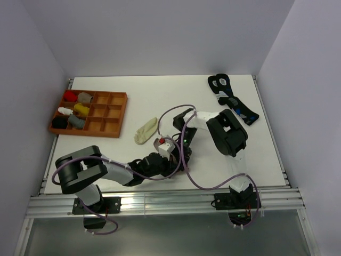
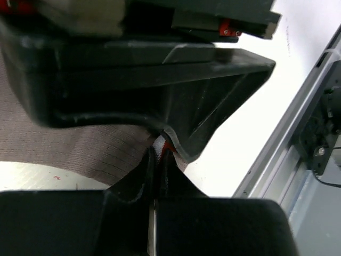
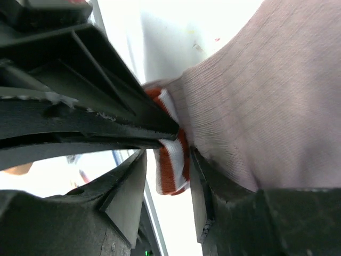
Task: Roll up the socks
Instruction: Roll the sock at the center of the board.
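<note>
The taupe sock (image 2: 74, 149) shows at the left of the left wrist view, and its red-and-white striped cuff (image 2: 162, 144) is pinched between my left gripper's (image 2: 158, 152) shut fingers. In the right wrist view the taupe sock (image 3: 266, 101) hangs at the right and the cuff (image 3: 173, 160) lies between my right gripper's (image 3: 168, 173) open jaws, touching only the right finger (image 3: 200, 181). In the top view both grippers meet at table centre, left (image 1: 173, 159) and right (image 1: 184, 140), and they hide the taupe sock. The pale cream sock (image 1: 145, 130) lies flat just to their left.
A wooden compartment tray (image 1: 126, 109) at the back left holds several small sock bundles (image 1: 74, 109). Black socks with blue-and-white marks (image 1: 230, 98) lie at the back right. Purple cables (image 1: 186, 160) loop around both arms. The table's metal front rail (image 2: 298, 144) is close by.
</note>
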Controlling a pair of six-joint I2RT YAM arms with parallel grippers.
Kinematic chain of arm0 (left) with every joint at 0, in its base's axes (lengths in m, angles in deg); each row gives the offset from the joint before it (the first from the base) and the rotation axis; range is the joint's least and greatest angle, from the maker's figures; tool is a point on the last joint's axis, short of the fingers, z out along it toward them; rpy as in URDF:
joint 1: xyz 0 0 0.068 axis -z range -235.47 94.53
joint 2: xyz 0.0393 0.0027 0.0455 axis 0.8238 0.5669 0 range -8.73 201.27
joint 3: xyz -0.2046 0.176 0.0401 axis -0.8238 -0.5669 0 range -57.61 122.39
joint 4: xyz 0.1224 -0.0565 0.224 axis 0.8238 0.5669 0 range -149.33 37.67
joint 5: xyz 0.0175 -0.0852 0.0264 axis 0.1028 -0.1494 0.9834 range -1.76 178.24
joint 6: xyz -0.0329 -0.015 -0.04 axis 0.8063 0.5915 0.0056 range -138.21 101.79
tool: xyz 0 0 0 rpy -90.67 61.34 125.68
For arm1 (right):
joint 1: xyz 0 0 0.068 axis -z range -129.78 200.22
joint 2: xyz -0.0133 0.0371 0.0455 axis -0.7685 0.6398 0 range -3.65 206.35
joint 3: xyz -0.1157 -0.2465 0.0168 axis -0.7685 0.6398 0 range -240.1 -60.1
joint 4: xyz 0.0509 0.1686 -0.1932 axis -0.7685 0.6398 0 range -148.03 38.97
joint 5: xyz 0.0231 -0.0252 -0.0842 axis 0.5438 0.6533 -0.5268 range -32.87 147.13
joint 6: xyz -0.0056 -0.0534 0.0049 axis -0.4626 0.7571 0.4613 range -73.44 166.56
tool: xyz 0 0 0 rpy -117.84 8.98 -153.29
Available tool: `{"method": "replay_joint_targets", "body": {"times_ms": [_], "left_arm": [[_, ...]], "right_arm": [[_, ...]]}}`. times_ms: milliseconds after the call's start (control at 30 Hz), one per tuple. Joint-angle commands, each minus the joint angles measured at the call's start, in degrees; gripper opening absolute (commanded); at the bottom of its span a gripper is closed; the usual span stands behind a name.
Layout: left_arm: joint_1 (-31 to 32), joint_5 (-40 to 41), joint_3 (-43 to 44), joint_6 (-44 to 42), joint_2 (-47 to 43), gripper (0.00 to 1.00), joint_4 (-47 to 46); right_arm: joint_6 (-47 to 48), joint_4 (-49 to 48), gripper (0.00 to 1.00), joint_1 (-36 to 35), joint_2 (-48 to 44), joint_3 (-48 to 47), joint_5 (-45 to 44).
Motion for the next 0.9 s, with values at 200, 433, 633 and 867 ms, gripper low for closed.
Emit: {"method": "replay_joint_targets", "body": {"times_ms": [200,433,633,867], "left_arm": [[-1.1,-6.8,-5.4,7.6,3.8,0.0,-2.5],[-5.2,-15.3,-5.2,13.1,6.9,0.0,-2.9],[-8.6,-23.9,0.6,17.8,7.0,0.0,8.8],[-15.2,-37.2,3.4,26.8,9.1,0.0,14.3]], "right_arm": [[-12.7,-16.6,0.49,3.6,-13.9,7.5,-2.4],[-14.5,-21.7,0.5,10.2,-23.0,11.2,-4.7],[-8.9,-28.6,0.49,10.2,-35.3,20.7,-11.4],[-1.9,-36.8,0.49,7.0,-50.1,32.1,-16.0]]}}
